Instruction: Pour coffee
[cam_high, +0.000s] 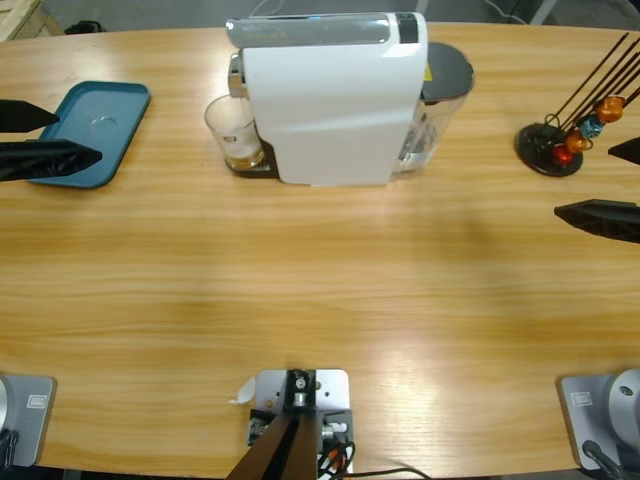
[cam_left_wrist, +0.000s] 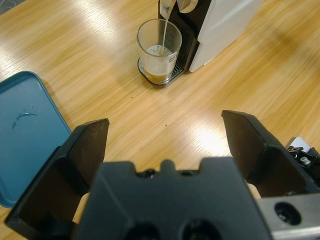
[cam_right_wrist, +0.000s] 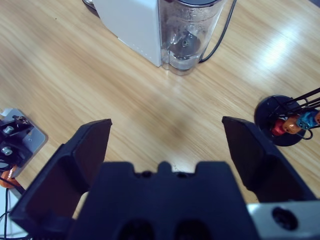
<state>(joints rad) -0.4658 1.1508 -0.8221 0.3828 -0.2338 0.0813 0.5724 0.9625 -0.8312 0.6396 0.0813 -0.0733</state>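
**Glass fills under the spout while both arms wait at the sides**

At the far left, the left gripper (cam_high: 45, 135) hangs at the edge of the tabletop (cam_high: 320, 290) with its jaws spread wide and nothing between them. It sits partly over the blue tray (cam_high: 90, 130), which lies flat and carries nothing. I think the tray is there as a place to set the glass down later, so it is kept free.

Next to the right stands the glass (cam_high: 235, 130), upright on the drip grid of the white machine (cam_high: 335, 100), directly under the spout. This position is needed so the stream falls inside it: in the left wrist view a thin stream runs from the spout into the glass (cam_left_wrist: 159, 50). The coffee (cam_left_wrist: 157, 76) is a low amber layer at the bottom, with pale foam above it. The left gripper points toward the glass but is well apart from it, probably so it does not disturb the filling.

At the right side of the machine sits its clear water tank (cam_right_wrist: 192, 37).

Further right is the capsule stand (cam_high: 555, 145), a black base with thin rods and some orange and blue capsules (cam_high: 590, 125).

At the far right, the right gripper (cam_high: 615, 185) is also wide and holds nothing, near the stand and away from the machine.
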